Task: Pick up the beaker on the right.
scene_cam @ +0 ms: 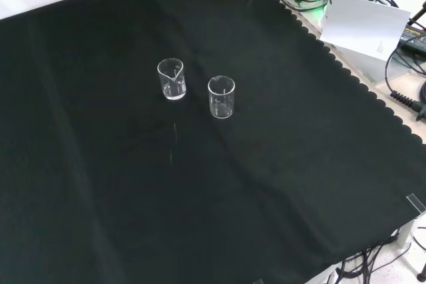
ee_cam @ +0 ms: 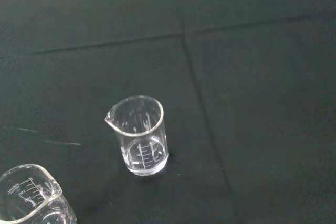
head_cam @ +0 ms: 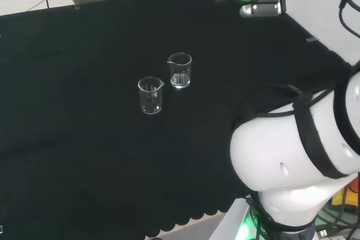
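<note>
Clear beaker (head_cam: pixel 180 70) beside its twin (head_cam: pixel 150 95)

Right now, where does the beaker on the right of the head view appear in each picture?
Head view: the right beaker stands near the picture's middle.
Front view: it is the left, farther one.
Wrist view: probably the whole one near the picture's middle, judging by the spouts.
Shared landmark: the other beaker beside it.
</note>
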Controlling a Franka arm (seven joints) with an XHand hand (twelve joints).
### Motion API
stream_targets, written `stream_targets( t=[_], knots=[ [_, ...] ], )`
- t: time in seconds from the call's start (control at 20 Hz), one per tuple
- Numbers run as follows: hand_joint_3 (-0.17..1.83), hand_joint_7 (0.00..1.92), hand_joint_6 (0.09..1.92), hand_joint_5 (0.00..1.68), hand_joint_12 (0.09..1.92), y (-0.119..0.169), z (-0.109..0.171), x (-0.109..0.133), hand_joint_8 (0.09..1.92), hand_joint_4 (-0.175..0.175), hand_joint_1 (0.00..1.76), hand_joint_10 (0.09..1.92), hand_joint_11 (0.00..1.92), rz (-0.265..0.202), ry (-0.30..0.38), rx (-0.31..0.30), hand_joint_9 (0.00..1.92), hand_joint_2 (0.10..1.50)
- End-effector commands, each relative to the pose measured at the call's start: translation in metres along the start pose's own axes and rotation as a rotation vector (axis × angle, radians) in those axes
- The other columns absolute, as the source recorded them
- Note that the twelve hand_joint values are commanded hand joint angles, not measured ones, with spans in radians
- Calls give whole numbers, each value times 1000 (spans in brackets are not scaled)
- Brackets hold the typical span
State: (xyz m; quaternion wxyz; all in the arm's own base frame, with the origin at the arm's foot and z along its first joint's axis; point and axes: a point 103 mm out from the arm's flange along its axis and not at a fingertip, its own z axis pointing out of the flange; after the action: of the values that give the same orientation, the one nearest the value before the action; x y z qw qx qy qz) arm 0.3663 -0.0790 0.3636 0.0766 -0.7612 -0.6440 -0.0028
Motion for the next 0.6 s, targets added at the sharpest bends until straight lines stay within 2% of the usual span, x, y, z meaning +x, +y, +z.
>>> stream_targets(
  t=[0.05, 0.3, 0.6],
  knots=[
    [297, 226, 87, 448, 1389, 74, 68, -15, 600, -23, 465, 681, 104, -35, 114, 39, 366, 1076],
    [332, 222, 87, 439, 1388, 101, 108, -2, 615, -25, 471, 679, 112, -55, 107, 104, 370, 1044],
    [369, 216, 87, 405, 1392, 118, 136, 3, 632, -25, 487, 685, 112, -75, 124, 146, 372, 956]
  ],
)
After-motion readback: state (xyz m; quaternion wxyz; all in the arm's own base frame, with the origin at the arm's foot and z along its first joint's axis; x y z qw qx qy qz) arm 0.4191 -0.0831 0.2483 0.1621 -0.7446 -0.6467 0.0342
